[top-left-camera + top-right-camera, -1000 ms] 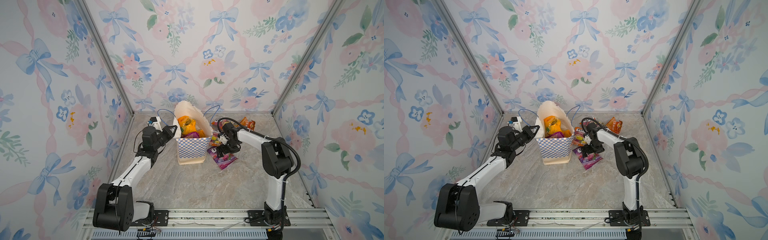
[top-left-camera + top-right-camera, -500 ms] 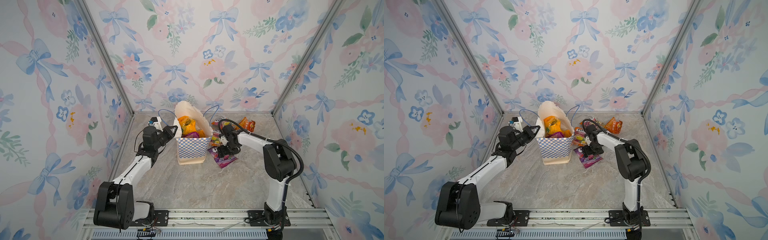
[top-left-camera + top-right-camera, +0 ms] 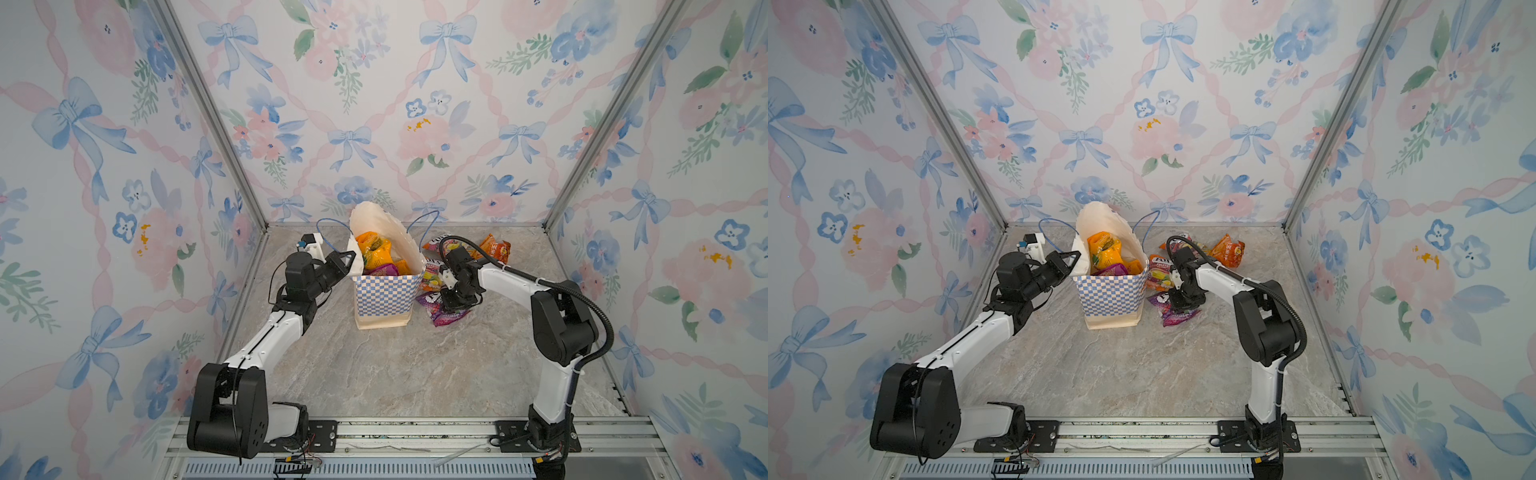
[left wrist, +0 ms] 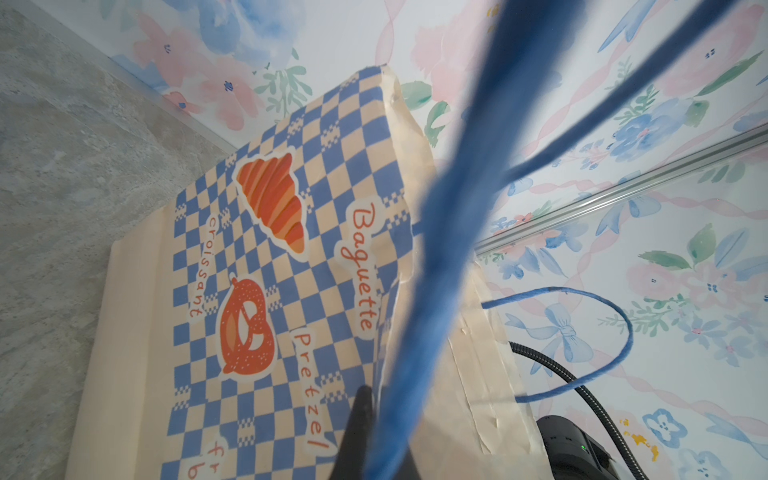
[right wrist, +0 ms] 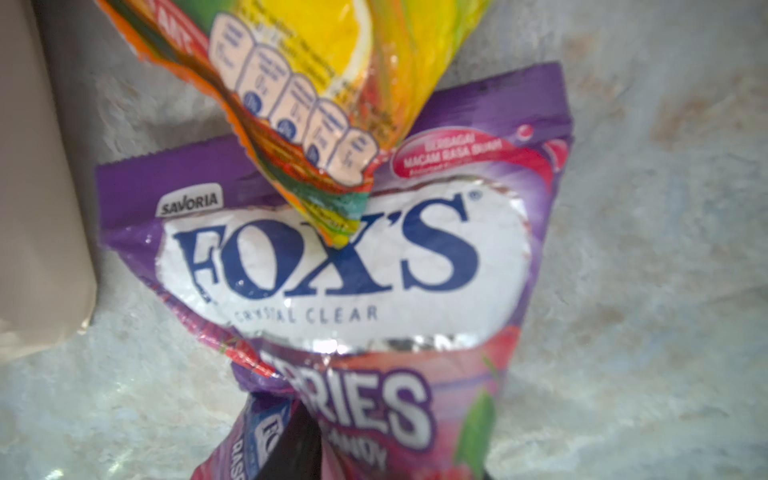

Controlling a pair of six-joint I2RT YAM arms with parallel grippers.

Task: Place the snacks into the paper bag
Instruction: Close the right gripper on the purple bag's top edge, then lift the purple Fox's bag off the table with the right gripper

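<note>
Biggest thing first: grey marble-look table [image 3: 395,374], floral walls all round. Next the two white-and-black arms, left arm [image 3: 270,332] reaching in from the left of both top views, right arm [image 3: 511,282] bent in from the right.

Then the paper bag [image 3: 386,291], standing upright toward the back of the table, between the two arms, mouth open, checkered band facing front. Side-on from the left wrist [image 4: 266,291], croissant and pretzel prints on the checks. A few snacks inside already: an orange pack [image 3: 374,247] poking up, a magenta pack [image 3: 384,270] lower down by the front rim.

Left gripper [image 3: 348,262] right at the bag's left rim, jaws pinched tight together on it. Blue cord handle [image 4: 436,249] blurred right across the wrist view, so can't tell paper from cord in the pinch.

Right gripper [image 3: 451,305] down at the table just right of the bag, jaws narrowed onto the lower end of the purple FOX'S packet [image 5: 332,266]. Foil bunched up there, rest of the packet lying on the marble.

Yellow-orange packet [image 5: 324,62] overlapping the purple one's top edge, just beside the bag. Orange chip bag [image 3: 494,247] further back, well apart from the bag. Pinkish packet [image 3: 438,241] back there too, half hidden behind the right arm's black cable.
</note>
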